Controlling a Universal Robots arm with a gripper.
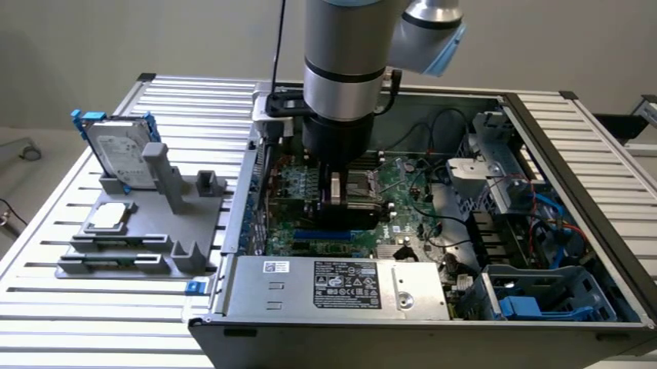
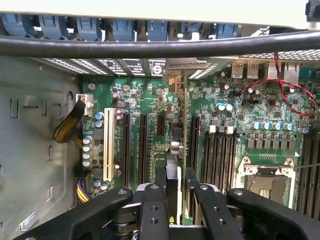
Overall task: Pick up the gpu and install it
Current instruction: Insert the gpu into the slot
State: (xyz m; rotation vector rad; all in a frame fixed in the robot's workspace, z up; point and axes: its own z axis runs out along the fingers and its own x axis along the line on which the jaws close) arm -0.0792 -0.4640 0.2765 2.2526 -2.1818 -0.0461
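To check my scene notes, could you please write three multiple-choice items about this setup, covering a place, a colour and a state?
1. Where is the gripper? A over the grey fixture; B inside the computer case; C beside the table.
2. The frame around the hard drive is: A blue; B red; C yellow.
3. The gpu is: A lying flat; B on the fixture; C clamped on edge.
Answers: 1 B, it hangs above the motherboard; 2 A, blue rails show; 3 C, fingers grip it.
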